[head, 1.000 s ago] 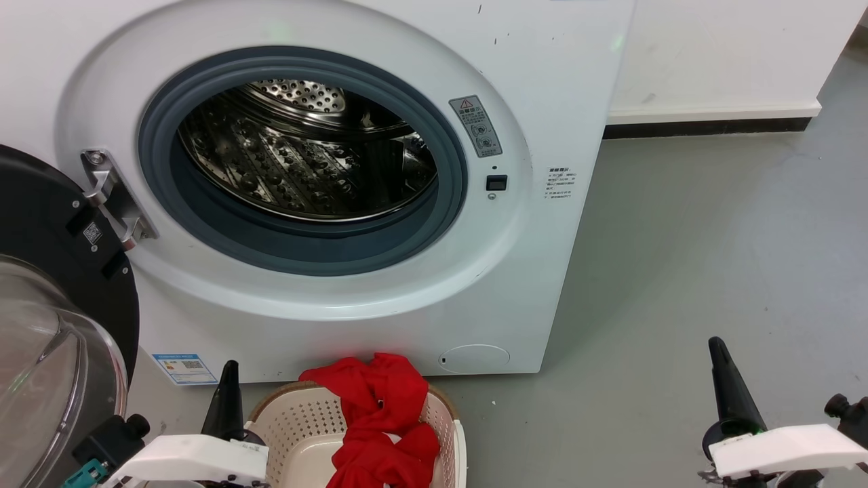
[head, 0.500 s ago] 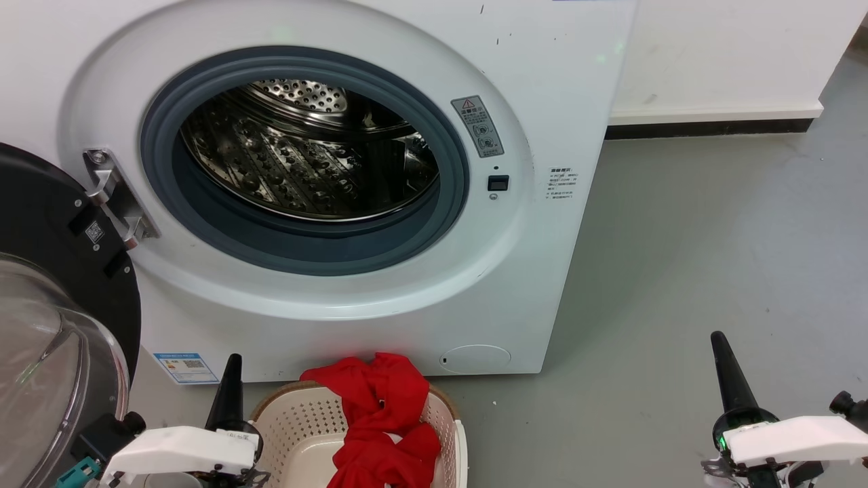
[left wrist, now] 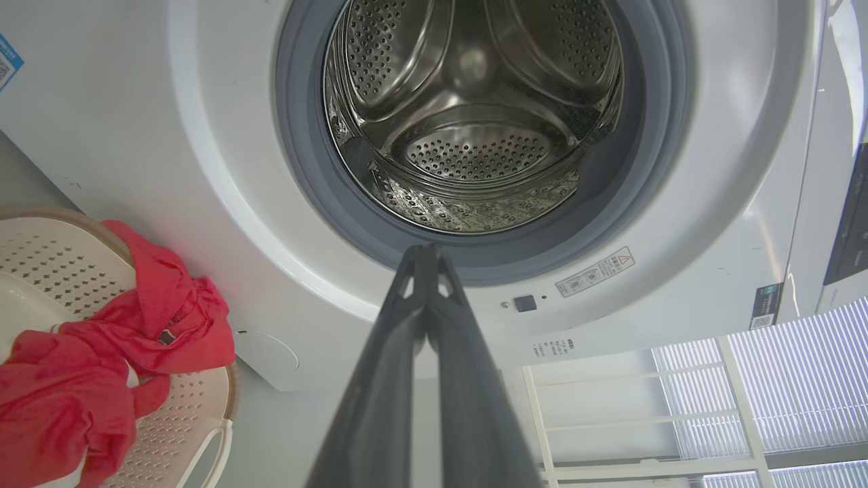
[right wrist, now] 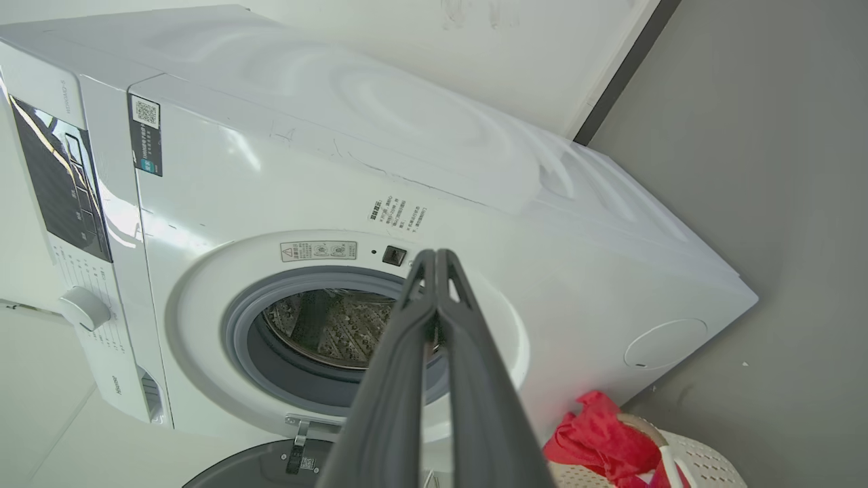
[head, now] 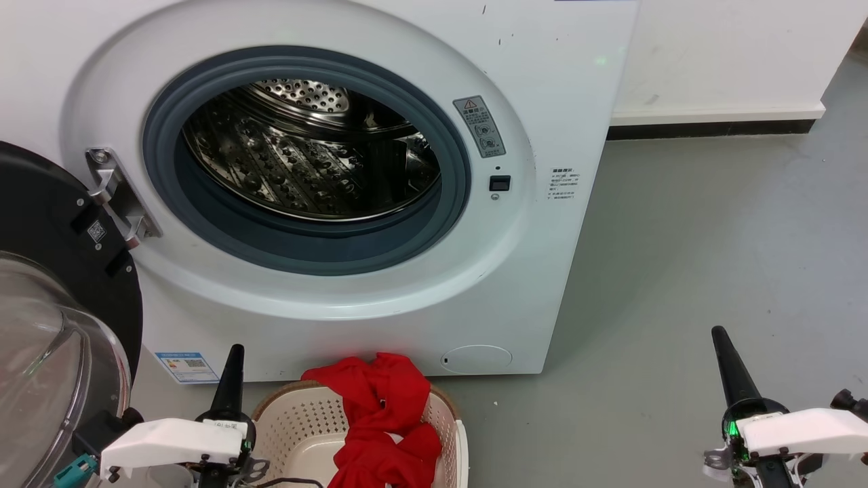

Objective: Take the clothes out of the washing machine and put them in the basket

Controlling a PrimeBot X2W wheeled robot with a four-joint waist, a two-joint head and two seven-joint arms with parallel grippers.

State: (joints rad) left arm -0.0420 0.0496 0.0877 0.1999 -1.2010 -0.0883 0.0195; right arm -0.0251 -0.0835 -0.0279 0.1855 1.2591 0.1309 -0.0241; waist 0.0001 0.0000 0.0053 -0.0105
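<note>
1. Washer [head: 542,102] across the upper left and centre of the head view, with its door [head: 47,325] swung open at the lower left edge and the perforated steel drum [head: 298,169] visible through the grey ring.
2. Basket [head: 291,420] at bottom centre of the head view, on the floor [head: 712,237] just in front of the washer's base.
3. Red clothes [head: 386,420] in the basket, heaped toward its right side and draped over the far rim, near the washer's front panel.
4. Left gripper [head: 234,356] at lower left, just beside the basket's left rim, pointing up the frame. Fingers [left wrist: 386,379] pressed together, tips meeting, in the left wrist view.
5. Right gripper [head: 721,342] at lower right over the floor, well apart from basket and washer. Fingers [right wrist: 393,379] pressed together, tips meeting, in the right wrist view.
</note>
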